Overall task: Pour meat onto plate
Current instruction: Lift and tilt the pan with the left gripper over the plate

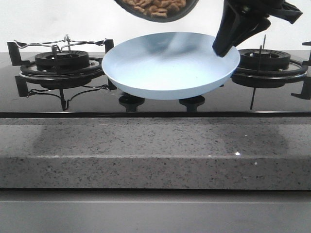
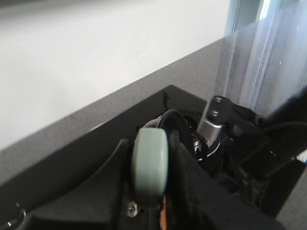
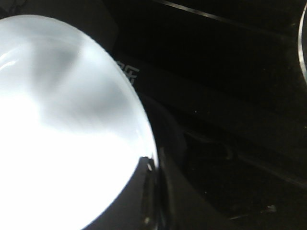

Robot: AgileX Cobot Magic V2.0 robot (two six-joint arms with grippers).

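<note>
The pale blue plate (image 1: pixel 165 68) hangs tilted above the black hob between the two burners. My right gripper (image 1: pixel 222 48) is shut on its right rim; in the right wrist view the fingers pinch the bright plate (image 3: pixel 62 143) at its edge (image 3: pixel 152 165). A black frying pan (image 1: pixel 167 19) shows at the top edge of the front view, above the plate's far side, with the reddish-brown meat pieces (image 1: pixel 155 6) in it. My left gripper (image 2: pixel 149 189) is shut on the pan's grey-green handle (image 2: pixel 150 158); it is out of the front view.
A left burner with a wire grate (image 1: pixel 60 60) and a right burner (image 1: pixel 265 60) flank the plate. Two hob knobs (image 1: pixel 131 101) sit below it. A speckled grey counter edge (image 1: pixel 155 145) runs along the front. A white wall stands behind.
</note>
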